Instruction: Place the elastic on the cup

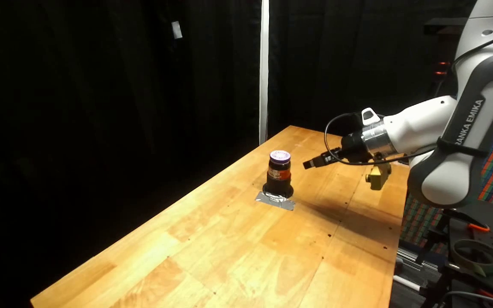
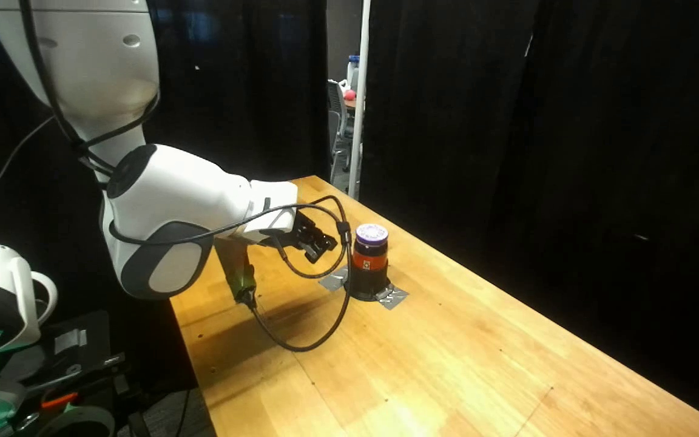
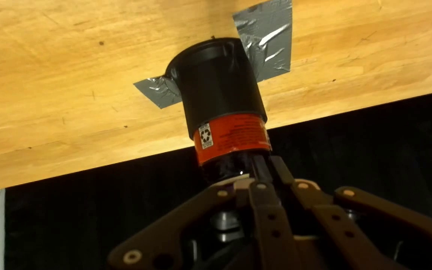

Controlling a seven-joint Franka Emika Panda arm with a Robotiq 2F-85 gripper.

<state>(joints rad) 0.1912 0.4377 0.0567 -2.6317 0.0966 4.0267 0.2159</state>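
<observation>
- Gripper (image 1: 307, 164) of mine was clenched: in the wrist view its fingertips (image 3: 262, 169) stood together but for a thin gap, and I couldn't tell whether anything slim was pinched there. In an exterior view it slanted down toward the side of the cup (image 1: 278, 173), near but not touching.
- Curtains (image 1: 114, 98), black, hung along the back in both exterior views.
- Table (image 1: 238, 248), pale wood, spread beneath my work in all three views.
- Arm (image 2: 185, 188), mine, white and dark grey, reached in over one edge of the table.
- Pole (image 1: 264, 77), pale and upright, stood between the curtains in an exterior view.
- Cable (image 2: 302, 349), black, looped out from the arm.
- Cup, a dark jar, stood upright on the table, its lower part inside the holder (image 3: 219, 88).
- Holder, black and round, flared at its foot, wrapped that lower part.
- Tape (image 3: 270, 37), grey, two strips on different sides of the holder, ran from its foot onto the wood.
- Label (image 3: 236, 137), orange, showed on the cup just above the holder's rim.
- Lid (image 2: 372, 234), purple with a pale printed top, capped the cup.
</observation>
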